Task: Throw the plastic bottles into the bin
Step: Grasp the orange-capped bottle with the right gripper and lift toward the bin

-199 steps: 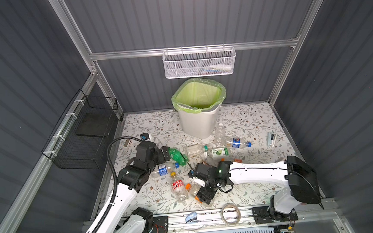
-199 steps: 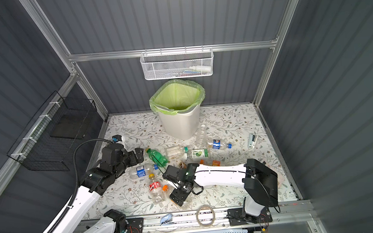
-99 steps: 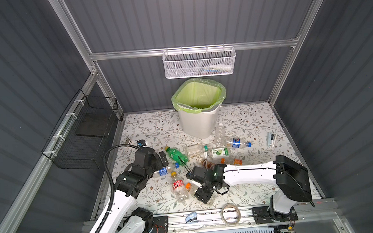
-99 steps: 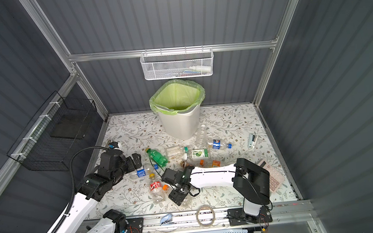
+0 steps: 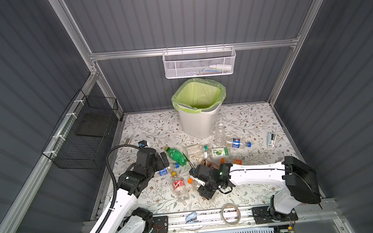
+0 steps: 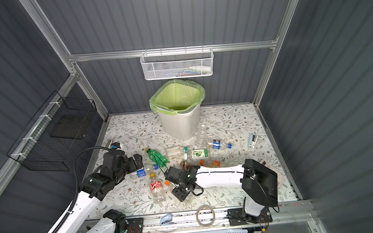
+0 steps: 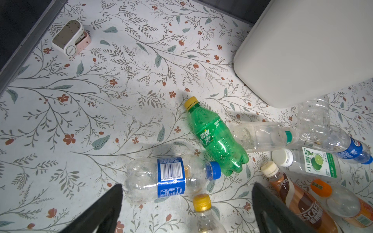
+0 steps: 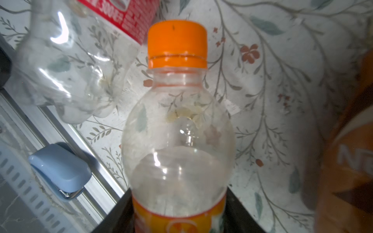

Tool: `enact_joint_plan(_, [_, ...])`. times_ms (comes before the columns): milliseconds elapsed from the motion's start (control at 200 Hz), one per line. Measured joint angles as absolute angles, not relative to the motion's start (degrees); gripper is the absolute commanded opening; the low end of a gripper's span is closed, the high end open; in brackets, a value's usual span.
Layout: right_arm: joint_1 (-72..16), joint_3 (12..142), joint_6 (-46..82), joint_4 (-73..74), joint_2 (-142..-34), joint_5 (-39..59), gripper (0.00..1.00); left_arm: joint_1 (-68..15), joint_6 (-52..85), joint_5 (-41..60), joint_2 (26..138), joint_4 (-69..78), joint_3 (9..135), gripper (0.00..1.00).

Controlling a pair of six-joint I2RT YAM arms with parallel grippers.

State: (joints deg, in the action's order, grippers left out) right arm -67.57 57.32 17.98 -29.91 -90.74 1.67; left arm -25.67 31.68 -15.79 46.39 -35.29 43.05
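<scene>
The right end effector [image 8: 178, 201] squeezes the see-through plastic bottle with the orange cap and orange label [image 8: 177, 129] from both sides. The bottle is low over the flowery table [image 5: 242, 191], and its cap points straight away from the wrist. The right arm lies stretched out flat. The white bin with the green bag [image 5: 198, 125] stands far behind. The left end effector [image 7: 187, 187] is wide open.

The floral tabletop [image 5: 146, 128] carries the bin [image 5: 198, 123] at upper centre, bottles [image 5: 177, 154] lying scattered just below it across the middle, a stapler [image 5: 270, 139] at right, and a small white gadget [image 5: 128, 141] near the left edge.
</scene>
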Motion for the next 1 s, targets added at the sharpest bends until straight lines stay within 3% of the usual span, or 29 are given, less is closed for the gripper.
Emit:
enact_joint_plan(375, [-56.47,53.6,20.34,-26.72,-69.41,-2.57,0.51,-25.67,25.19,-13.78,48.93,-30.0,41.8,1.0])
enact_joint_plan(685, [-50.24,43.0,17.98,-12.97,-43.09,-14.63,0.5,-25.67,15.11,-10.07,50.39,-25.56,42.63,1.0])
enact_joint_plan(1001, [-47.29,41.36,7.27,1.69,-33.56,-22.94,0.49,-25.67,7.62,-5.37,49.23,-22.76,42.89,1.0])
